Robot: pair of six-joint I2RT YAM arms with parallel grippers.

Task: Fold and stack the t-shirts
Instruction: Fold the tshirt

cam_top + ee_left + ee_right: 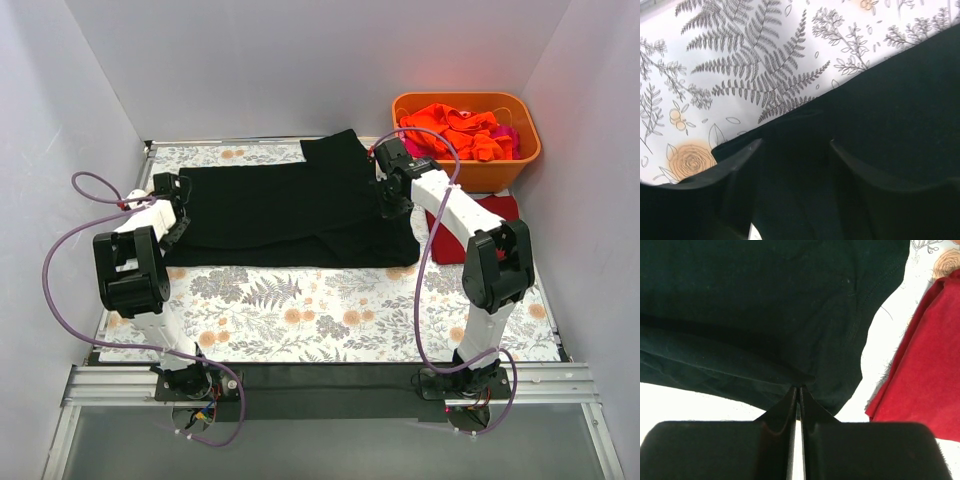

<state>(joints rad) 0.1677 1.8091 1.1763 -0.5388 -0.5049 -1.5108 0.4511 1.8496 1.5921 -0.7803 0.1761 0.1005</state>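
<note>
Since the black t-shirt (270, 205) lies stretched left-to-right across the far half of the tabletop (300, 310) between the arms, the right pincer (797, 388) hovers nearly shut above its right end, while the left pincer (795, 146), spread wide, hangs over its left hem.

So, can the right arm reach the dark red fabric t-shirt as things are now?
Probably yes: the dark red fabric t-shirt lies uncovered just beside the right fingers, but they look nearly shut above the black fabric t-shirt and must open first.
</note>
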